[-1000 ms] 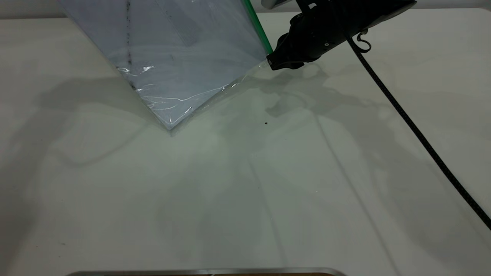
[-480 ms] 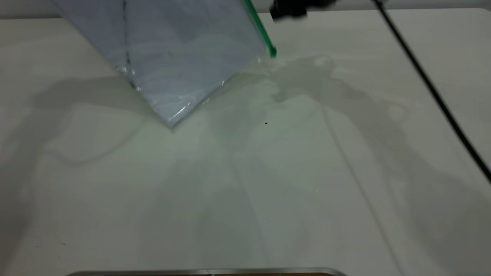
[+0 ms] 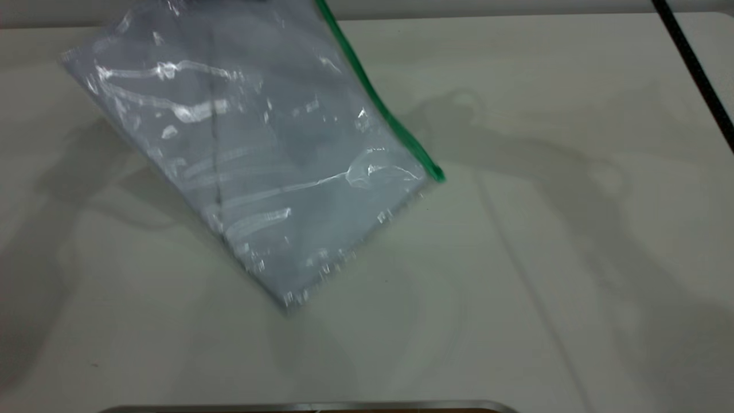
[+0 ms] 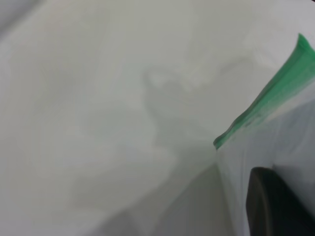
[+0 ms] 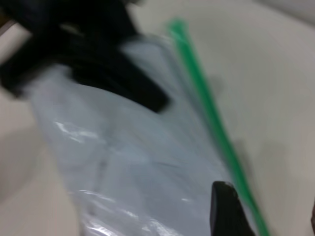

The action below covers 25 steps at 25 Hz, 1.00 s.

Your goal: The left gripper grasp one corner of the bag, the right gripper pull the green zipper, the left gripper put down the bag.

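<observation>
The bag (image 3: 258, 172), clear plastic with white paper inside, hangs tilted over the table with its lowest corner (image 3: 287, 301) near the surface. Its green strip (image 3: 373, 103) runs down one edge to the green zipper (image 3: 437, 174) at the lower end. In the right wrist view my left gripper (image 5: 145, 93) is clamped on the bag's upper part. One dark finger (image 4: 275, 206) shows behind the plastic in the left wrist view. My right gripper (image 5: 268, 204) is open beside the bag, with the green strip (image 5: 216, 128) passing between its fingers untouched. It is outside the exterior view.
The white table (image 3: 545, 258) stretches around the bag. The right arm's black braided cable (image 3: 694, 63) crosses the far right corner. A metal rim (image 3: 309, 406) lies along the near edge.
The right gripper let go of the zipper end and rose out of the exterior view. The bag has come down and nearer, its lower corner and green strip end lower than before.
</observation>
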### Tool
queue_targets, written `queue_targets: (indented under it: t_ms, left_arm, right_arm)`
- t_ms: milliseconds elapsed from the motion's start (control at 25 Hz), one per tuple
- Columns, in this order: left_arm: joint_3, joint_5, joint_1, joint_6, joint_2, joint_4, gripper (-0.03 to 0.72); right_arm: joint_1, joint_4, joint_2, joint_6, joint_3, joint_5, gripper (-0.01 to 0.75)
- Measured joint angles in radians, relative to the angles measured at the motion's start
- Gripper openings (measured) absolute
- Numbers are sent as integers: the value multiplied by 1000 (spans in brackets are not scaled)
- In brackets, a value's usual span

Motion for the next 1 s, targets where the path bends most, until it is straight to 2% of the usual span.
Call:
queue_targets:
  t_ms: [160,280,360,520,600,680,840,1000]
  left_arm:
    - [0,-27,-22,-137,83,-1,58]
    - [0,-44,-37,-248,107,2,97]
    - [-5,-45,-40,-300,107,2,168]
    - [-7,-14,-36,-343,83,-1,364]
    - [-7,23,-24,-350,51,6,443]
    - [-7,64,-8,-361,0,7,475]
    - [-7,129,62,-455,-169,8,486]
    - [-7,172,119,-547,-364,39,488]
  right_arm:
    - [0,-50,-59,59,0,155,439]
    - [0,-97,-122,126,0,276,439]
    - [0,-141,-174,190,0,358,439]
    - [0,-241,-302,330,0,508,439]
    - [0,-279,-376,383,1,546,439]
    - [0,-323,-450,435,1,560,439]
    - [0,-423,-576,559,1,572,439]
    - [0,-709,-820,820,2,586,439]
